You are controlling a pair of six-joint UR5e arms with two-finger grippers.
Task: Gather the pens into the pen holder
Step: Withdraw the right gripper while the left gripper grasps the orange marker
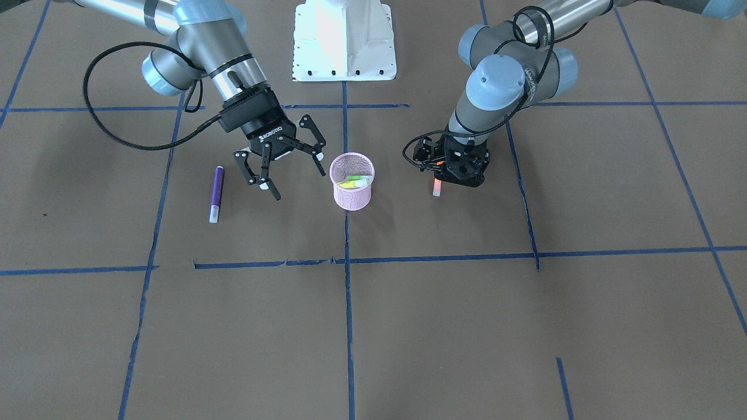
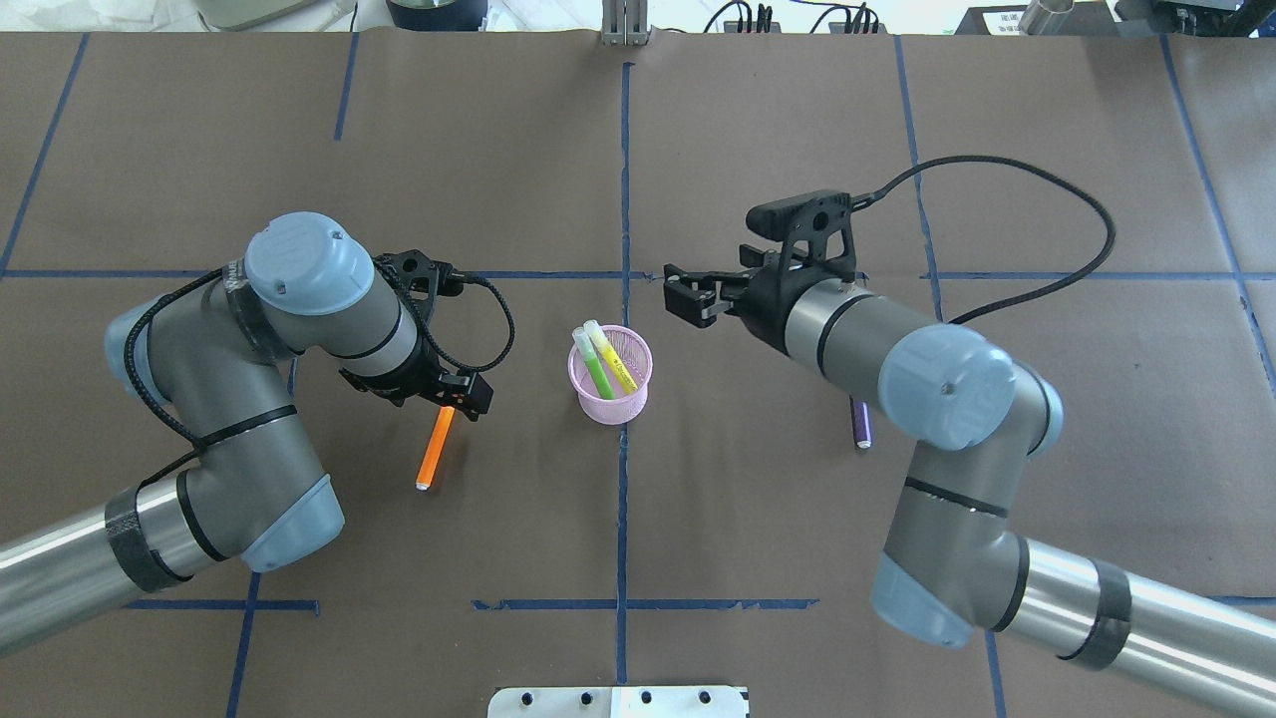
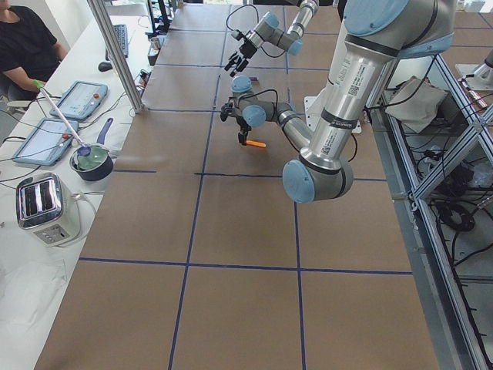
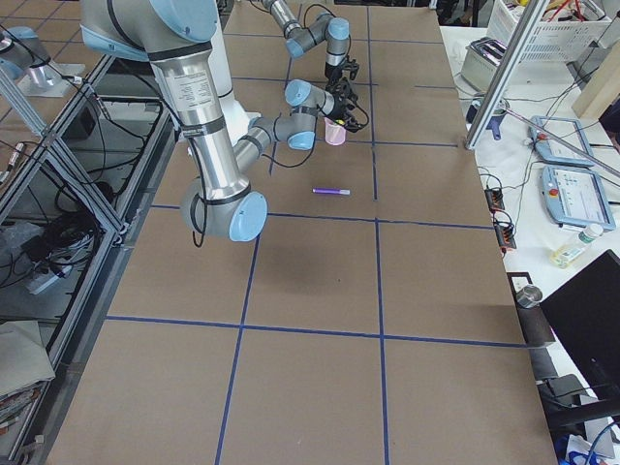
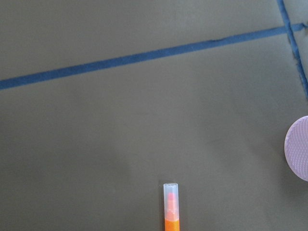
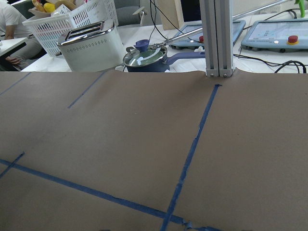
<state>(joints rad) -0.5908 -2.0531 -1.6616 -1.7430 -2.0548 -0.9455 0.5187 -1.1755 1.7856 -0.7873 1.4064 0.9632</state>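
Note:
The pink mesh pen holder (image 1: 351, 188) (image 2: 610, 377) stands upright mid-table, and a green and a yellow pen (image 2: 601, 361) lean inside it. An orange pen (image 2: 435, 451) (image 5: 171, 208) lies flat on the table. My left gripper (image 2: 448, 403) is low over its capped end, and the fingers are open, not shut on it. A purple pen (image 1: 216, 193) (image 4: 331, 192) lies flat on the table, partly under my right arm in the overhead view. My right gripper (image 1: 299, 185) hangs open and holds nothing, between the purple pen and the holder.
Blue tape lines cross the brown table cover. The white robot base plate (image 1: 344, 41) sits at the robot's edge. A toaster (image 6: 91, 48), a pot and tablets stand on a side bench past the far edge, where a person sits (image 3: 27, 46).

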